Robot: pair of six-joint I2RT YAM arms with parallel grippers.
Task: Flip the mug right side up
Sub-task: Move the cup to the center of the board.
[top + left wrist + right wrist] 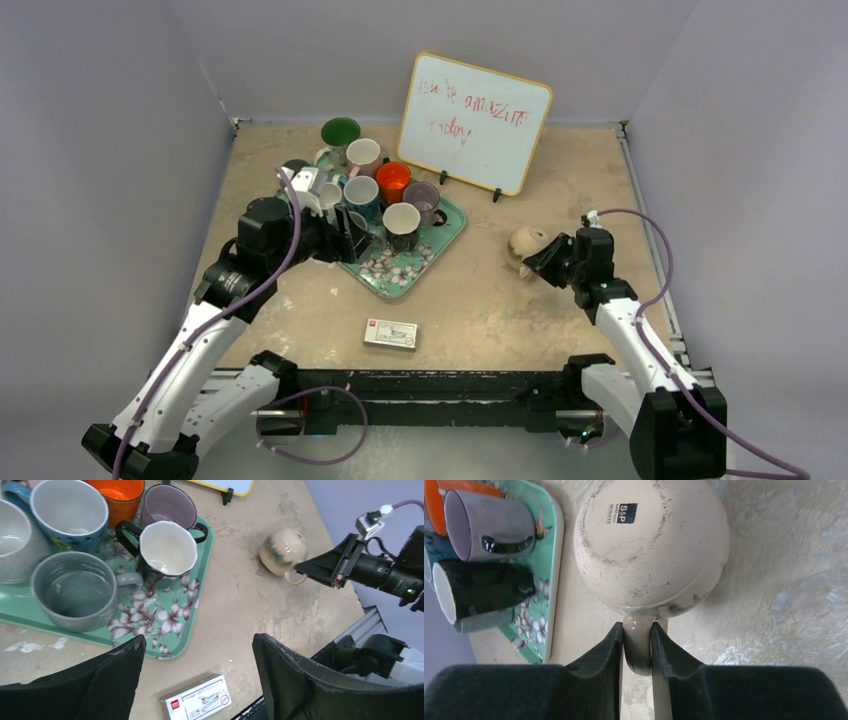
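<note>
The cream mug (525, 243) is held tilted, mouth down, above the table right of the tray, its stamped base (644, 535) facing up. My right gripper (637, 639) is shut on the mug's handle (638, 652), one finger on each side, and its fingers (325, 567) reach in from the right. My left gripper (197, 652) hangs open above the tray's near corner with nothing between its fingers. In the top view the left gripper (350, 235) sits over the tray's left side.
A green floral tray (410, 272) holds several upright mugs, among them a grey one (75, 590) and a white-lined one (167, 547). A small white box (390, 333) lies near the front edge. A whiteboard (475, 120) stands at the back.
</note>
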